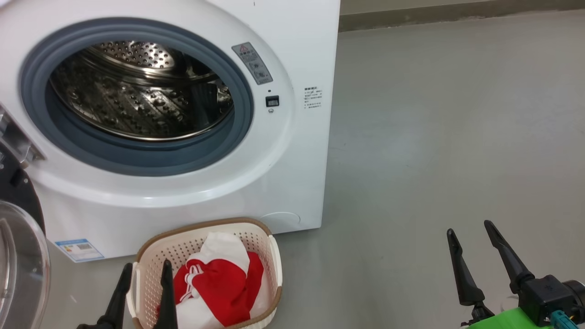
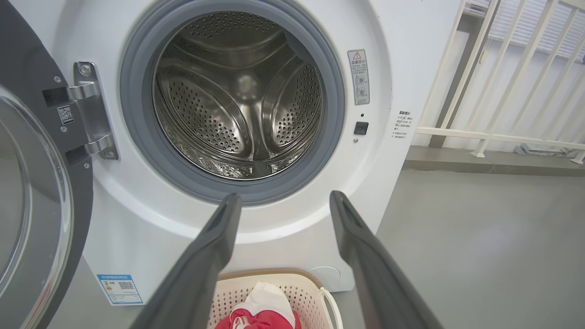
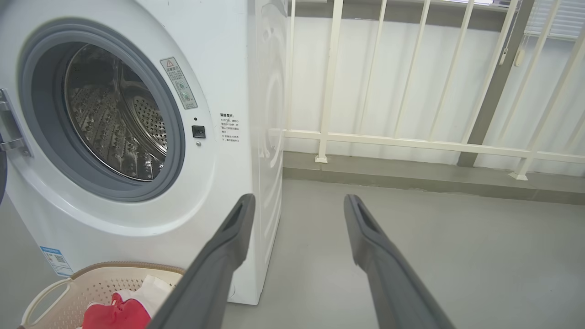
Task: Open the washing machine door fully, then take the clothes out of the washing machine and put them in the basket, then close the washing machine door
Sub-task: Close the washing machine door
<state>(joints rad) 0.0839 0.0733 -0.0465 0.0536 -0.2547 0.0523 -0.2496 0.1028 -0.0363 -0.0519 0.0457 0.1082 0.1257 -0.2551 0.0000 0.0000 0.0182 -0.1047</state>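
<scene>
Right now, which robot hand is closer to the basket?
The left. The left gripper sits at the basket's left rim; the right gripper is well off to its right, over the floor.

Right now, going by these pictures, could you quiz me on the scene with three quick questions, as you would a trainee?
1. True or false: the clothes lie in the basket.
2. Pick one: the washing machine door is A) shut, B) swung open, C) taken off.
3. Short answer: the drum of the washing machine looks empty; which step of the job remains?

Key: 1 true; 2 B; 3 closing the washing machine door.
</scene>
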